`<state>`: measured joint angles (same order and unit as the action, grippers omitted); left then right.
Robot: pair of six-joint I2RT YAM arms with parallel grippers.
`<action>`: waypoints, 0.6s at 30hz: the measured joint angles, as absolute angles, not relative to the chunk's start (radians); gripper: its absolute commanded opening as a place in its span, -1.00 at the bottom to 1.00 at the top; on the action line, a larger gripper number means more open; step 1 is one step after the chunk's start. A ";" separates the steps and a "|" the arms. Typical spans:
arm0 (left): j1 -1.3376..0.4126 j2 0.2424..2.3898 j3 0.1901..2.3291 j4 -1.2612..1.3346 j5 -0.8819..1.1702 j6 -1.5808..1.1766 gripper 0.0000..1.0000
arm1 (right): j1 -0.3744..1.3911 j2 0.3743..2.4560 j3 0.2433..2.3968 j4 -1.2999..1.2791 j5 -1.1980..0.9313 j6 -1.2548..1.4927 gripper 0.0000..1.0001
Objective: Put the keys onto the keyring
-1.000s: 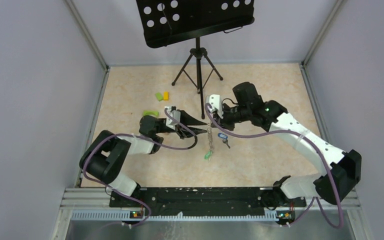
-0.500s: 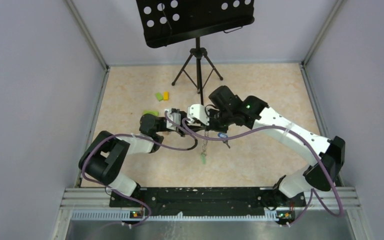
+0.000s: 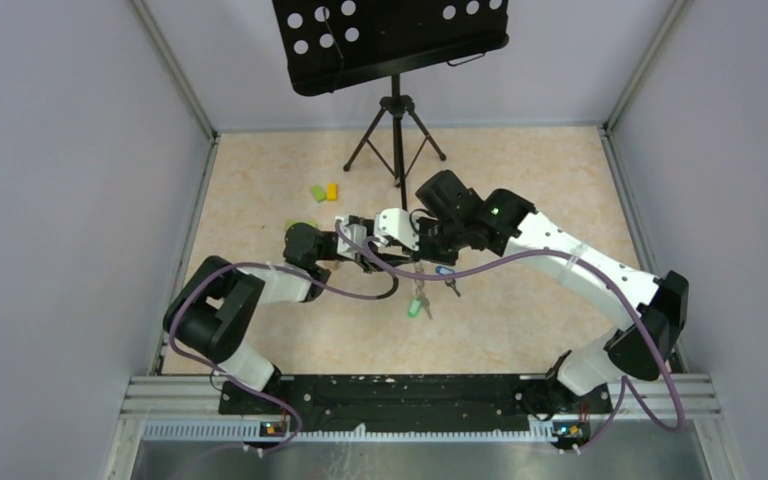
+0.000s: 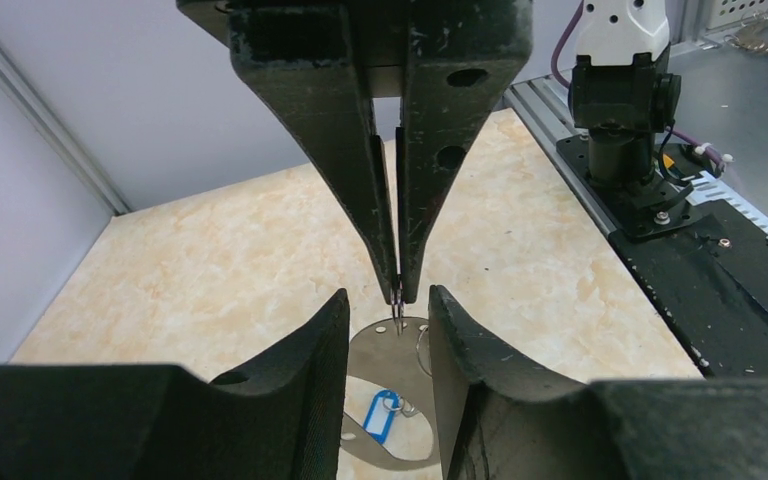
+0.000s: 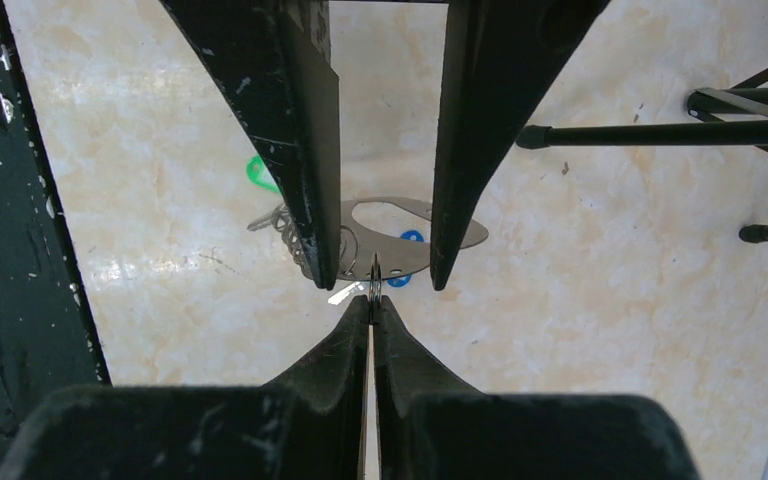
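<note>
Beige marbled tabletop (image 3: 520, 180), enclosed by pale grey walls (image 3: 60, 200); black music stand (image 3: 395, 120) at the far side. Right gripper (image 5: 372, 300) fingers are pressed together on the keyring (image 4: 385, 355) edge, mid-table. Left gripper (image 4: 388, 300) fingers are apart, straddling them. Blue-tagged key (image 3: 445, 271) lies on the table below; green-tagged key (image 3: 417, 307) hangs from the keyring.
</note>
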<state>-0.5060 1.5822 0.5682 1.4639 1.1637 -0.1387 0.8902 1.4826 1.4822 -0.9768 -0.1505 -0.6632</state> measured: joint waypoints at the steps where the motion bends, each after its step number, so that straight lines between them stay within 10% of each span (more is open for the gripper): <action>1: -0.506 1.587 0.573 1.462 1.164 -0.139 -0.26 | 0.890 1.483 1.482 -0.977 -0.150 -0.663 -1.00; 18: -0.515 1.629 0.593 1.457 1.190 -0.148 -0.79 | 0.890 1.483 1.481 -0.965 -0.159 -0.663 -1.00</action>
<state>-0.5148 1.6287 0.5930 1.4567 1.1900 -0.1478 0.8902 1.4826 1.4815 -0.9653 -0.1585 -0.6628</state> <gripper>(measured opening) 0.165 0.005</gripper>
